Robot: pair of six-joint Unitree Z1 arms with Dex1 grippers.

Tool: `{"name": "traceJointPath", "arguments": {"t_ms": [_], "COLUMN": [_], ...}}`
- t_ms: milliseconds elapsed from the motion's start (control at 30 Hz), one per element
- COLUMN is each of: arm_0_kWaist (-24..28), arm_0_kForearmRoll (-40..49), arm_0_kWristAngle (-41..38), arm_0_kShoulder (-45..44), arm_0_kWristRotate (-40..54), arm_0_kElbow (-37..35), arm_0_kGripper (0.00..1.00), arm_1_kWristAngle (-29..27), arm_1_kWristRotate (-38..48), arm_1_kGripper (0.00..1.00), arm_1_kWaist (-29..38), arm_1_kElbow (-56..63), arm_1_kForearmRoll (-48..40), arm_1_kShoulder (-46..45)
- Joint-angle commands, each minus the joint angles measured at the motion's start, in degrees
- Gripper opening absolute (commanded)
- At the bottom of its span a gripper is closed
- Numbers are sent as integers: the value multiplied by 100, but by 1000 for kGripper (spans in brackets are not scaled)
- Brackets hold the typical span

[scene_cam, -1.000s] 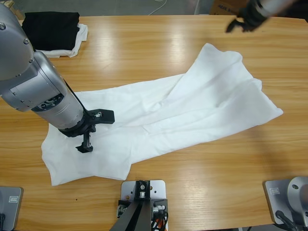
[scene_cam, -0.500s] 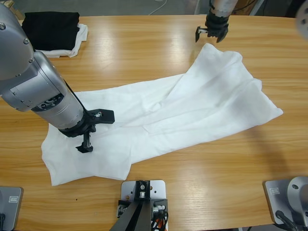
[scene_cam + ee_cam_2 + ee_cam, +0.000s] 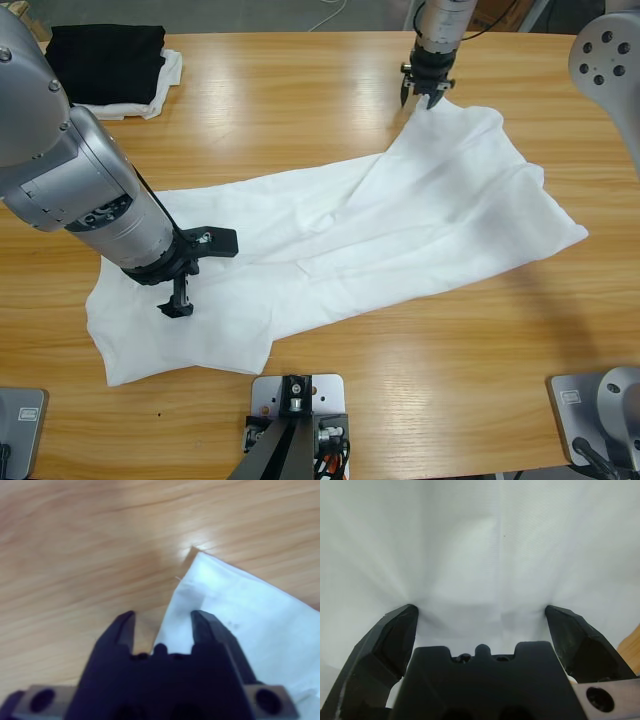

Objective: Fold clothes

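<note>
The clothes, a white T-shirt (image 3: 400,220), lie spread and creased across the table from front left to far right. My left gripper (image 3: 195,275) is down on the shirt's left end, open, with its jaws wide apart. In the left wrist view white cloth (image 3: 480,540) fills the picture around the left gripper (image 3: 480,612). My right gripper (image 3: 425,95) stands at the shirt's far corner. The right wrist view shows the right gripper (image 3: 162,622) open, with the cloth's (image 3: 250,615) edge running between its jaws.
A folded black garment (image 3: 105,60) lies on a smaller white cloth (image 3: 168,75) at the far left corner. Bare wooden table (image 3: 280,110) lies between it and the shirt. A silver elbow (image 3: 610,50) hangs at the top right.
The right gripper has swung left from the far right corner and come down to the shirt's far corner. The left arm has not moved.
</note>
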Motion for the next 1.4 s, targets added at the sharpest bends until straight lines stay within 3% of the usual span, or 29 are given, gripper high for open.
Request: {"name": "traceJointPath", "arguments": {"t_ms": [33,167,333,600,767,1067,1233,1400], "arm_0_kWaist": [45,45,45,45,45,45,45,45], "arm_0_kForearmRoll": [23,28,23,23,12,5,5,3], "arm_0_kWristAngle": [-115,-115,-115,-115,-117,-124,-124,-170], "arm_0_kShoulder": [384,366,358,352,366,340,289,264], "arm_0_kWristRotate": [-31,-31,-31,-31,-23,-31,-30,-31], "arm_0_kElbow": [238,247,265,258,256,272,307,314], "arm_0_kGripper": [950,950,950,950,950,950,950,950], "arm_1_kWristAngle": [-512,-574,-507,-653,-992,-1224,-1187,-1087], "arm_1_kWristRotate": [38,50,31,-238,-351,183,347,466], "arm_1_kGripper": [316,306,8,0,0,0,0,0], "arm_1_kWaist": [-25,-25,-42,-49,-42,157,160,160], "arm_1_kElbow": [-742,-742,-737,-688,-501,1696,3768,5023], "arm_1_kForearmRoll": [563,563,565,570,579,416,-588,-1188], "arm_1_kShoulder": [618,621,628,444,-472,-1917,-2891,-3693]}}
